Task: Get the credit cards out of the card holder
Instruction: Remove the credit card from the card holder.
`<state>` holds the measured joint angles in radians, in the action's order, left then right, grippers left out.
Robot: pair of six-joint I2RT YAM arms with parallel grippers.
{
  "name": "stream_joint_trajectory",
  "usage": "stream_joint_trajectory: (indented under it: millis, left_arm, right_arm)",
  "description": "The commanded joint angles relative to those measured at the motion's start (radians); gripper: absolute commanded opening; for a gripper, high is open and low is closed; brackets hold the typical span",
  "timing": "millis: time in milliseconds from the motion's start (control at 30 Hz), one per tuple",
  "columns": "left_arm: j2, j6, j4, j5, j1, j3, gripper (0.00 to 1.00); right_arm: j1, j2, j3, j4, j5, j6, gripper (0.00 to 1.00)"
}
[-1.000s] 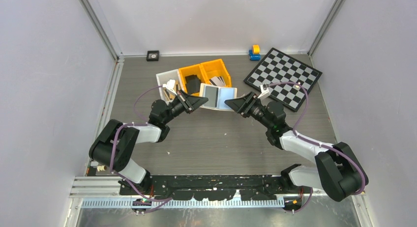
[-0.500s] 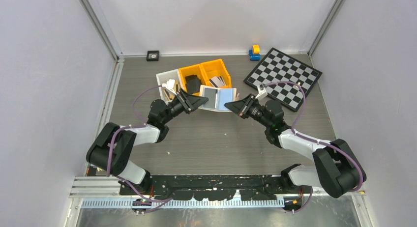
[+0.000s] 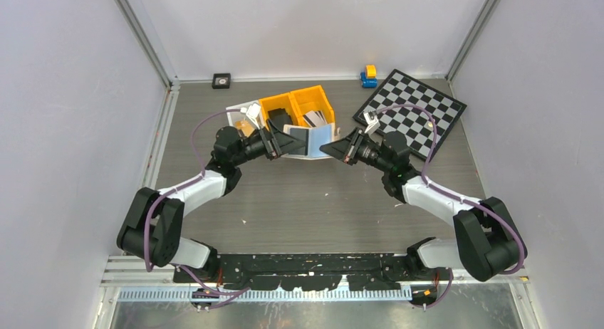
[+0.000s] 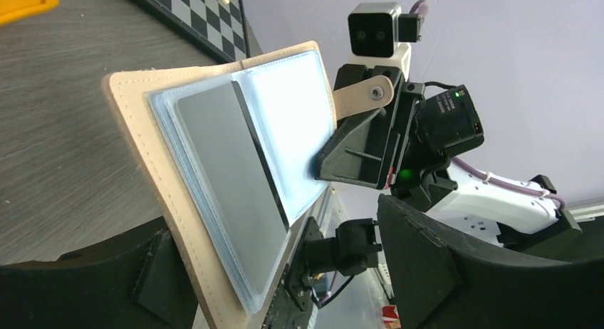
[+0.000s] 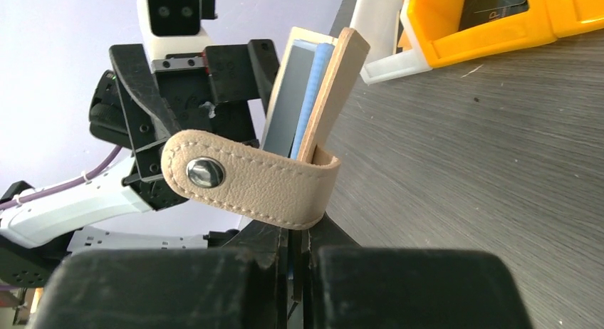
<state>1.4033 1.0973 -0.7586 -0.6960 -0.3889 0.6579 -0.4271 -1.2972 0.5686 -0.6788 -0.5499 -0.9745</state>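
The right gripper (image 3: pixel 333 149) clamps the card holder (image 3: pixel 308 140) by one edge; the left gripper (image 3: pixel 279 147) gapes, holding nothing; the holder seems light and floppy, and the grey card (image 4: pixel 228 190) looks stiff and slick, so it likely wants an edge pinch.

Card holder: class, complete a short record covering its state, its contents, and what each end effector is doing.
state: card holder open, held aloft
contents: grey credit card in a clear pocket
right end effector: shut on the card holder's edge by the snap strap
left end effector: open, jaws either side of the card holder
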Motion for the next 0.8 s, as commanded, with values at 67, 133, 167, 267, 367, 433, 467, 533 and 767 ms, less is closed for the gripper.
stream_joint_trajectory:
  millis: [67, 133, 167, 267, 367, 433, 467, 533, 767]
  left_arm:
    - [0.022, 0.05, -0.099, -0.089, 0.038, -0.001, 0.85]
    - [0.02, 0.054, -0.11, -0.09, 0.044, -0.004, 0.85]
    - [0.018, 0.055, -0.115, -0.088, 0.046, -0.006, 0.85]
    - [0.014, 0.059, -0.121, -0.095, 0.047, -0.007, 0.81]
    - [0.014, 0.059, -0.126, -0.092, 0.05, -0.01, 0.71]
    - [0.02, 0.068, -0.139, -0.094, 0.05, -0.01, 0.62]
    - [0.025, 0.075, -0.151, -0.096, 0.05, -0.014, 0.59]
    - [0.036, 0.088, -0.184, -0.098, 0.051, -0.021, 0.54]
    - [0.066, 0.124, -0.214, -0.109, 0.056, -0.02, 0.45]
  right_arm:
    - [0.0, 0.011, 0.072, 0.024, -0.106, 0.056, 0.01]
    - [0.0, 0.022, 0.079, 0.06, -0.104, 0.08, 0.01]
    - [-0.001, 0.029, 0.081, 0.072, -0.104, 0.091, 0.0]
    - [-0.001, 0.035, 0.092, 0.11, -0.105, 0.111, 0.0]
    - [-0.001, 0.031, 0.111, 0.164, -0.107, 0.132, 0.01]
    - [0.0, 0.029, 0.111, 0.161, -0.111, 0.13, 0.01]
    - [-0.001, 0.029, 0.112, 0.16, -0.111, 0.13, 0.01]
    - [-0.001, 0.03, 0.111, 0.161, -0.111, 0.131, 0.0]
    - [-0.001, 0.038, 0.11, 0.159, -0.11, 0.128, 0.01]
